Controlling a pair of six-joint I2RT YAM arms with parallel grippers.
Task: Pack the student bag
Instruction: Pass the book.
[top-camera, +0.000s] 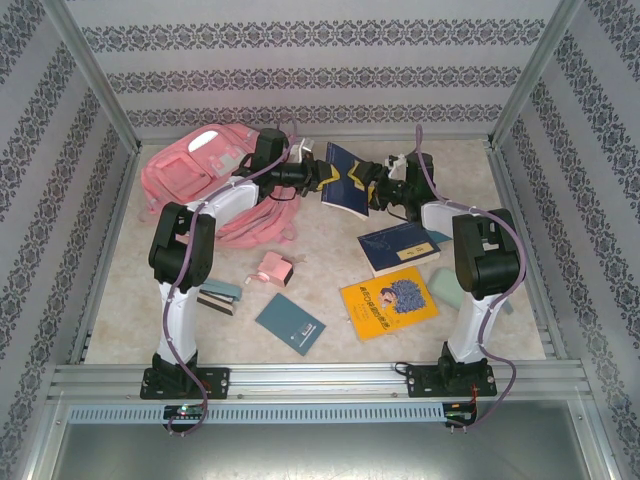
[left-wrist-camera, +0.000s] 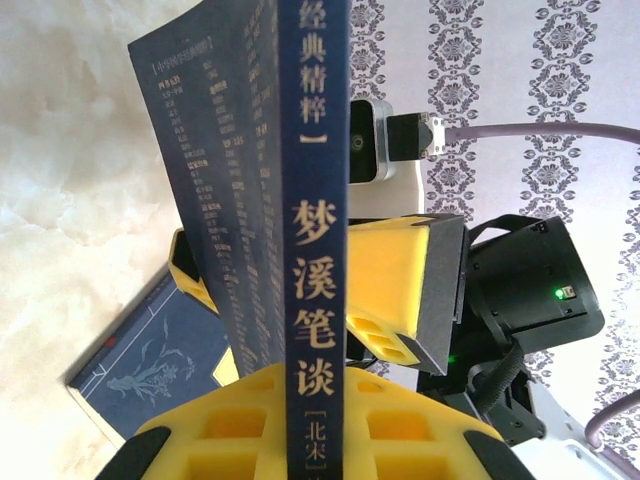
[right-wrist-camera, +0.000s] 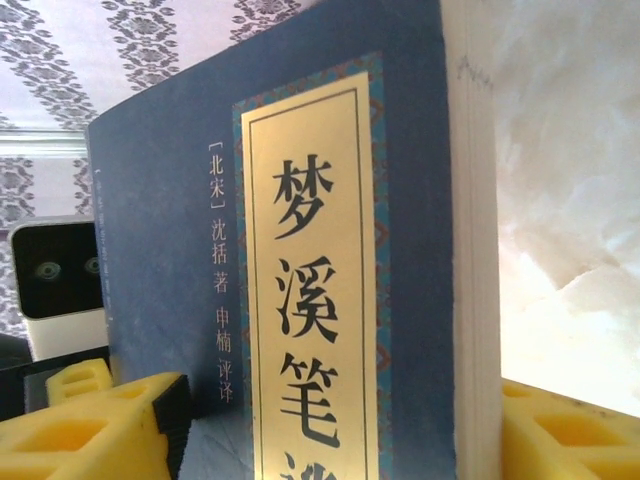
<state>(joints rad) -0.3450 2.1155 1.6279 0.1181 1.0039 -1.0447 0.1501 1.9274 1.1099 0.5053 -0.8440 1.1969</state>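
While left hand (top-camera: 323, 178) clamps and right hand (top-camera: 374, 189) closes on a navy book (top-camera: 346, 184) near the student bag (top-camera: 190, 175), we judge packing mostly undone.

The navy book (left-wrist-camera: 315, 250) carries white characters down its spine: 经典精粹一, then the larger 梦溪笔谈, then [北宋]. On its front cover (right-wrist-camera: 310, 300) a gold panel reads 梦溪笔, with small white text beside it: [北宋] 沈括 著, 申楠 评译. The back cover's print is too fine to read.

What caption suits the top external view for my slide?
The left hand holds a navy book aloft near the student bag.
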